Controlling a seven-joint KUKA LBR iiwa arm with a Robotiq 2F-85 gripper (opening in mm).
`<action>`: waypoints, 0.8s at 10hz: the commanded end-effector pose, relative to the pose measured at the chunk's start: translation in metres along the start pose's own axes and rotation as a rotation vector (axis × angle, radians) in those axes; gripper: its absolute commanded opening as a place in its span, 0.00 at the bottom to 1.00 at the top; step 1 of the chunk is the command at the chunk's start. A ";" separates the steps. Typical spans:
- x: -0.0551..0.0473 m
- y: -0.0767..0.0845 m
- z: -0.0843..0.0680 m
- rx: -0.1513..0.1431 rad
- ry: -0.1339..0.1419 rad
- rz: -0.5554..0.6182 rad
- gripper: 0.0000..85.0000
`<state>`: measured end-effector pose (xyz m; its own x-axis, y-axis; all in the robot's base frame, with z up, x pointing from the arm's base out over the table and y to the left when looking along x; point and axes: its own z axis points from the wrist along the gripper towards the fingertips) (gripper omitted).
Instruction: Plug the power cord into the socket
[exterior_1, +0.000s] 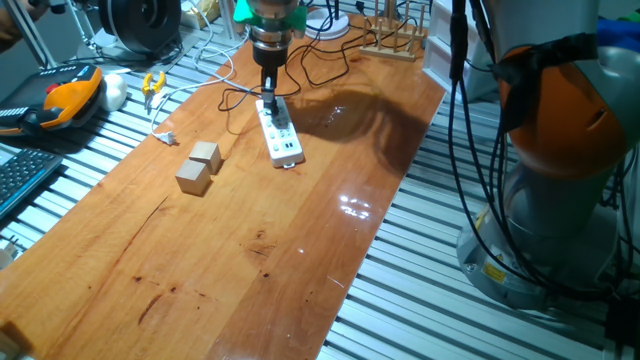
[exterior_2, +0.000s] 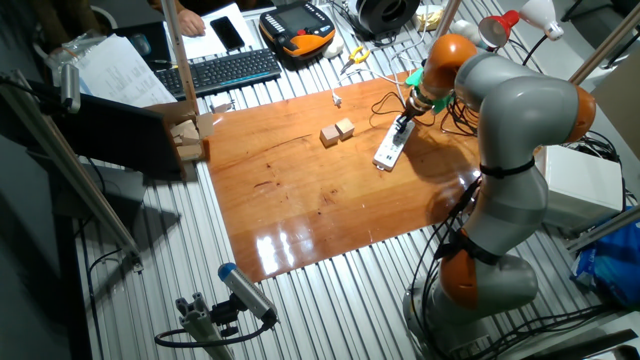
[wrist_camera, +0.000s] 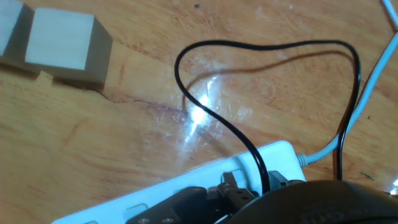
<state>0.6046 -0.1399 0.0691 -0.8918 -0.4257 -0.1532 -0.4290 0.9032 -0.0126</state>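
Black tool (exterior_1: 272, 96) touching socket (exterior_1: 279, 134)

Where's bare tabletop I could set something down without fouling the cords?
The near half of the table, from the cubes and the strip to the front edge, is bare. So is the right side between strip and table edge. The far end is crowded: the gripper stands over the strip, with the black cord and white cable looping beside it.
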 end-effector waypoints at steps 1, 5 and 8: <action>0.001 0.002 0.001 -0.004 0.003 0.003 0.20; -0.004 0.005 -0.004 -0.008 0.013 0.038 0.60; 0.001 0.006 -0.009 -0.017 0.034 0.023 0.40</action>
<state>0.5991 -0.1351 0.0783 -0.9059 -0.4069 -0.1172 -0.4105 0.9119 0.0066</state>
